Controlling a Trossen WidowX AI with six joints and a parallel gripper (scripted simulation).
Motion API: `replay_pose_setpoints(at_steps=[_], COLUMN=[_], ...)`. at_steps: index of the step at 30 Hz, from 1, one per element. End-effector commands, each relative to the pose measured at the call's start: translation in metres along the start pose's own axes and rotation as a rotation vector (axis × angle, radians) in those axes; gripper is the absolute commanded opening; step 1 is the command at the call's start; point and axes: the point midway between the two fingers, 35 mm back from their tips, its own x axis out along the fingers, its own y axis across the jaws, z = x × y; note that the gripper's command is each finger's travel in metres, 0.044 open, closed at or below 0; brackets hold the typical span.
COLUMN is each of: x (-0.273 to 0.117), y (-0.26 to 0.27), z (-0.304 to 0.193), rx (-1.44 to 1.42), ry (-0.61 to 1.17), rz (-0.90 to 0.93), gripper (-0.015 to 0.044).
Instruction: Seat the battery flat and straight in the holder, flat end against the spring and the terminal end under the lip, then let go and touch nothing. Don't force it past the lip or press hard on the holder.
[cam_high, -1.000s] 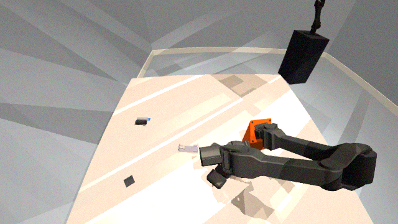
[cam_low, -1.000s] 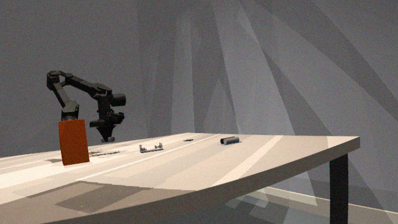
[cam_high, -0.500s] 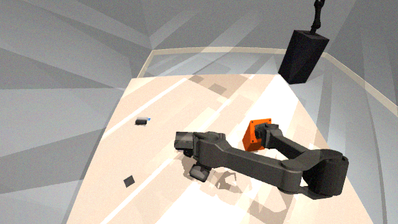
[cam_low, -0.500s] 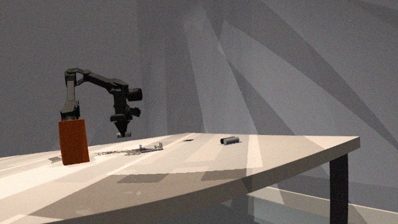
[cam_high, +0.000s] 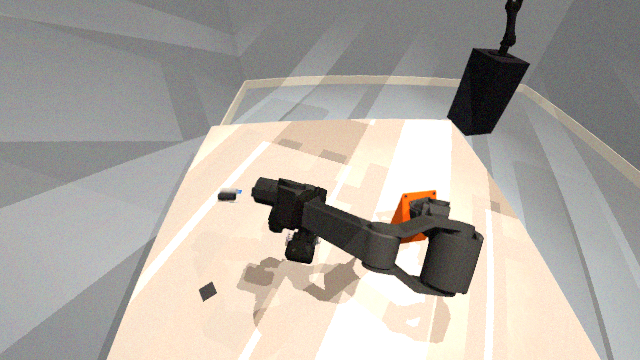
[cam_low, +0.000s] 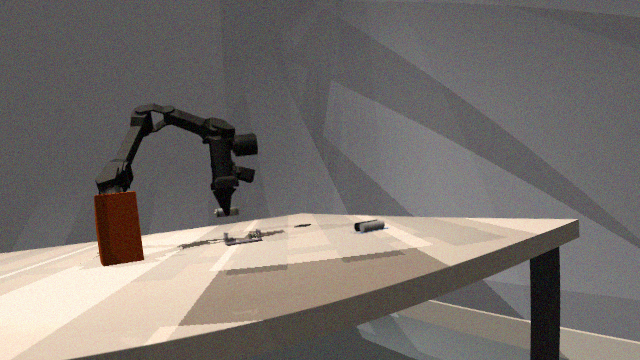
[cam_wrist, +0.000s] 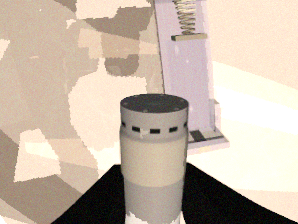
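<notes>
My gripper (cam_low: 226, 209) (cam_wrist: 150, 172) is shut on the battery (cam_low: 234, 212) (cam_wrist: 154, 157), which it holds level in the air. The battery shows a dark flat face with a ring of small slots in the wrist view. The holder (cam_low: 243, 241) (cam_wrist: 187, 70) stands on the table below, not touched by battery or gripper. Its coil spring (cam_wrist: 186, 17) is at the top of the wrist view, and its other end wall (cam_wrist: 212, 142) is at the lower right, beside the battery. In the top view the arm hides most of the holder and the fingertips.
A grey and black cylinder (cam_high: 227, 195) (cam_low: 370, 226) with a blue part lies on the table away from the holder. A small dark square (cam_high: 207, 291) (cam_low: 302, 225) lies on the table. An orange block (cam_high: 398, 220) (cam_low: 120, 230) stands at the arm's base. A black box (cam_high: 487, 92) is beyond the table.
</notes>
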Motion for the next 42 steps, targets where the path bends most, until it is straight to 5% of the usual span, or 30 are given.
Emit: replay_pose_setpoints(at_steps=[1, 42], x=[-0.002, 0.043], y=[-0.021, -0.031], z=[0.020, 0.025], rx=[-0.083, -0.137], ry=[-0.005, 0.320], rz=[-0.003, -0.015], gripper=[0.0075, 0.0075])
